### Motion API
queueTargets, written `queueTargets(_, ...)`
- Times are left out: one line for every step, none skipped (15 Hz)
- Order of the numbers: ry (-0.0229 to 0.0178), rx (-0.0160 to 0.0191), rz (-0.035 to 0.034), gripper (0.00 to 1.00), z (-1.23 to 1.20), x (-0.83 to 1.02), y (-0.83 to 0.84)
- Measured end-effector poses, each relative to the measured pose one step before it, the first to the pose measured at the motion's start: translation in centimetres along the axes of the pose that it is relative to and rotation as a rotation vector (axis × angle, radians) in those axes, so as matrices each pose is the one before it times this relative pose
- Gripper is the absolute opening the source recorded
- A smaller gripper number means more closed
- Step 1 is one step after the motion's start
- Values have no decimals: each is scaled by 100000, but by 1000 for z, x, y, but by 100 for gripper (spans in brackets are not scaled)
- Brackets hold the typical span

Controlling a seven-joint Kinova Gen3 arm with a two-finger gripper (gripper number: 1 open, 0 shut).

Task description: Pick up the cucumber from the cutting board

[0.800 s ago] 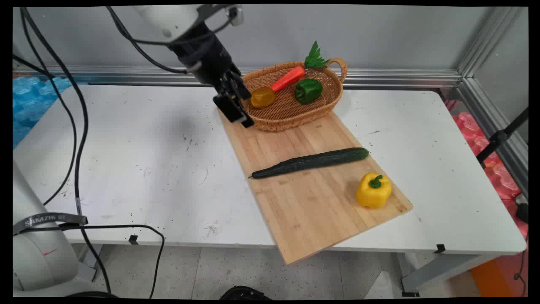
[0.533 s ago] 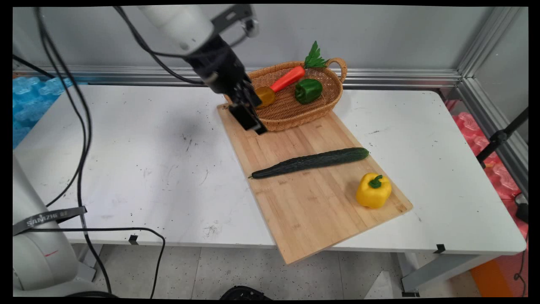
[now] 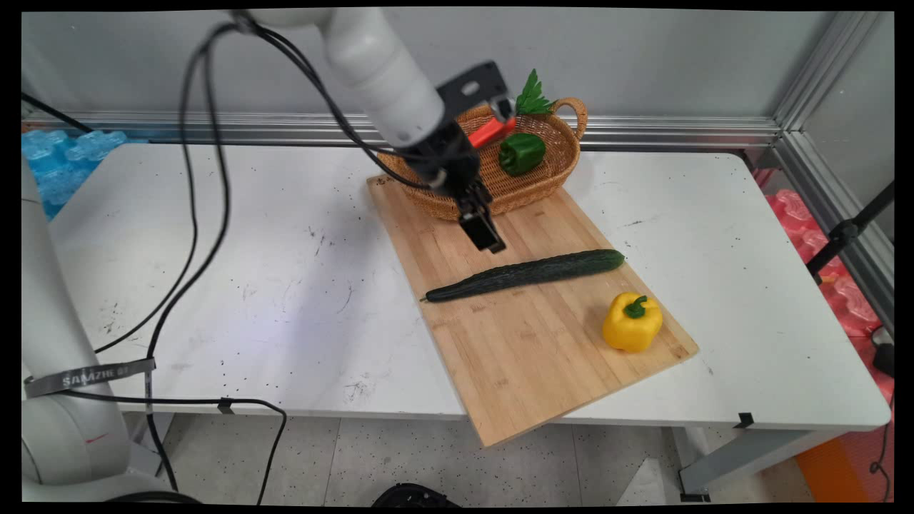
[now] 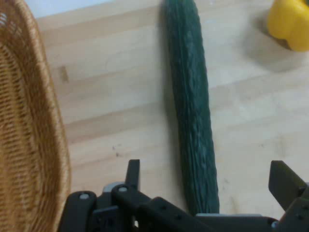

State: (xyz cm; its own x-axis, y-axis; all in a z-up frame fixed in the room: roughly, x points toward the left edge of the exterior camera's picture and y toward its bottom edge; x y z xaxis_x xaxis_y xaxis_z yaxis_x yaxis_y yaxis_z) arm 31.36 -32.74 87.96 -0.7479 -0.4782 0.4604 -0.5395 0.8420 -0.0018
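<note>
Your black two-finger gripper (image 3: 488, 239) (image 4: 207, 186) hangs over the far half of the light wooden cutting board (image 3: 528, 335) (image 4: 120, 96), its jaws spread wide and holding nothing. You see the long dark green cucumber (image 3: 527, 273) (image 4: 192, 111) just near of it, lying across the board; in the hand view the cucumber runs up between the two fingers, not touched by either. Just far of the gripper you have the oval woven wicker basket (image 3: 550, 182) (image 4: 29, 145), which rests on the board's far end. Inside it you can make out a green bell pepper (image 3: 521, 152) and an orange carrot with green leaves (image 3: 490, 131), partly hidden by the arm. A yellow bell pepper (image 3: 632, 323) (image 4: 291, 24) stands on the board's near right part, well apart from the gripper. The board lies on your white counter (image 3: 250, 285).
</note>
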Motion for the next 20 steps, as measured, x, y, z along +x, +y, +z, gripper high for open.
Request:
queueTargets(-548,222,39,100,1125,370,61)
queueTargets(-506,106,-59,100,897,275,71)
queueTargets(-525,78,-78,100,865,260,78)
queueTargets(-969,166,-289,100,1365,367,121)
queueTargets(-821,202,-402,100,1109,294,86)
queueTargets(-600,137,-291,100,754,210,56)
queueTargets(-644,77,-409,100,720,165,65)
queueTargets(-612,75,-450,100,668,141,60)
queueTargets(-845,23,-536,100,862,188,91)
queueTargets(-773,-18,-390,100,785,186,108)
queueTargets(-617,-90,-297,100,609,153,100)
queueTargets(-727,-102,-363,100,698,172,114)
queueTargets(-404,-66,-233,100,380,101,69)
queueTargets(-329,-86,-238,100,335,102,61)
queueTargets(-313,-76,-188,100,290,89,55)
queueTargets(-284,-39,-172,100,242,76,37)
queueTargets(-246,-35,-137,100,204,67,39)
queueTargets(-264,-21,-112,100,173,43,30)
queueTargets(-257,-42,-163,100,166,42,41)
queueTargets(-230,-85,-144,0,146,44,53)
